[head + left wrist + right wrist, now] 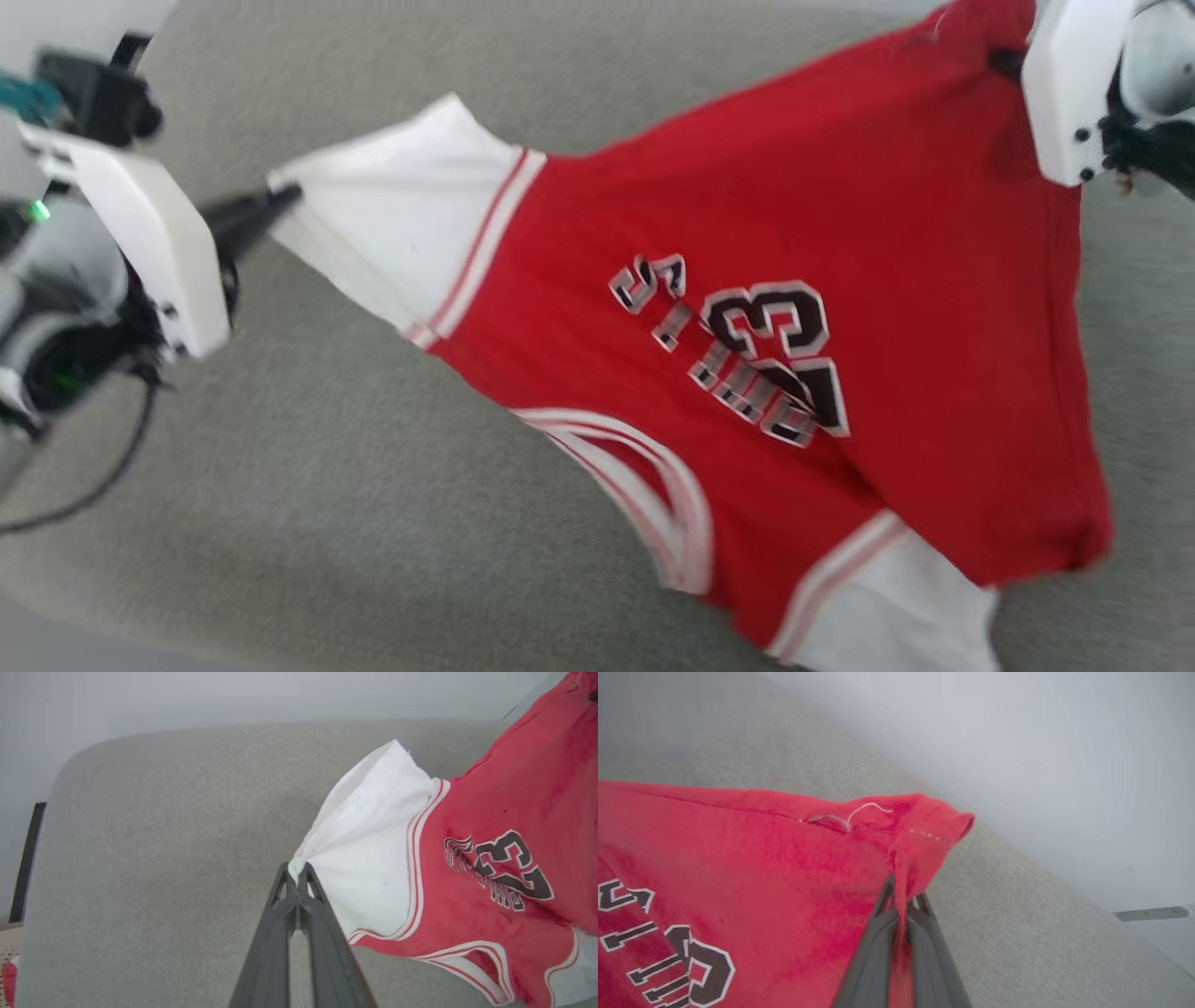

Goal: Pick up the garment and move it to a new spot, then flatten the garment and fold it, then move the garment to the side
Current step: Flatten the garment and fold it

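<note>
Garment point(747, 280) stretched taut above grey cushion point(373, 523), white sleeve end point(369, 849) clamped in closed left gripper point(297, 870), red hem corner point(924, 826) clamped in closed right gripper point(903, 896), likely to keep fabric spread for laying flat.

Grey-beige upholstered surface point(154, 858), perhaps couch; plain pale wall point(233, 695) behind, soft light

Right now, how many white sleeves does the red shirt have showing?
2. On the red shirt, one white sleeve is pinched by the left hand; the other sleeve hangs at the head view's bottom edge. No more seem hidden.
</note>
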Robot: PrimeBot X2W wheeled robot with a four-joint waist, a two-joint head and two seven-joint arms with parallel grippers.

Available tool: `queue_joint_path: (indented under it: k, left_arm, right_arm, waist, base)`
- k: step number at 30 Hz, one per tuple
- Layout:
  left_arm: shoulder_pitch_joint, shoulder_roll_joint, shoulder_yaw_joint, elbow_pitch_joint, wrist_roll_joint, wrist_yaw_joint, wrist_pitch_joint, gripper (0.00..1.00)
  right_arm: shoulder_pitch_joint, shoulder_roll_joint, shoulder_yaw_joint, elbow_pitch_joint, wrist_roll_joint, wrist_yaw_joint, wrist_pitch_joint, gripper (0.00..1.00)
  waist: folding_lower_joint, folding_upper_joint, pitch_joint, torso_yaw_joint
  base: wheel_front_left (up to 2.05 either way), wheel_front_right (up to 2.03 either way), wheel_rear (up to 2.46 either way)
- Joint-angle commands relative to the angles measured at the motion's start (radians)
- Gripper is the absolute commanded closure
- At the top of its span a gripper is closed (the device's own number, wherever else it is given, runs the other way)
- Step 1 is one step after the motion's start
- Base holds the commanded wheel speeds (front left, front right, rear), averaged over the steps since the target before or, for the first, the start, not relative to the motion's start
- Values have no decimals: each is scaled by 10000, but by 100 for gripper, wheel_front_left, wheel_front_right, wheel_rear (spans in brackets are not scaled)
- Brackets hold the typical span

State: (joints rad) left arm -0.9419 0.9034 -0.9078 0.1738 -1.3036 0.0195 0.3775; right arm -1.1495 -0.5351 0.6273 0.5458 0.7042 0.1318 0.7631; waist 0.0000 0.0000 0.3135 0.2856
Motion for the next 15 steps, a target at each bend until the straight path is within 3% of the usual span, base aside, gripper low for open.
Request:
queue_joint_path:
  k: [1,9,15]
  left_arm:
    - [-445,110,94,-18,163,126,228,100]
    - [-1900,49,311,509,677,351,808,100]
    - [-2967,-417,328,1410,1051,161,1085,100]
  right_arm:
    - [165,5,-253,-265,29,-21,-124,100]
    - [378,266,-1461,-1103,-121,-21,-156,100]
    - [410,709,-2396,-1494,-569,-21,96,100]
  waist:
    - [0,0,-477,-486]
    - [0,0,-1128,-1106]
    - [0,0,-1434,-1443]
  base:
    - [0,0,0]
    - [0,0,0]
    - [0,0,0]
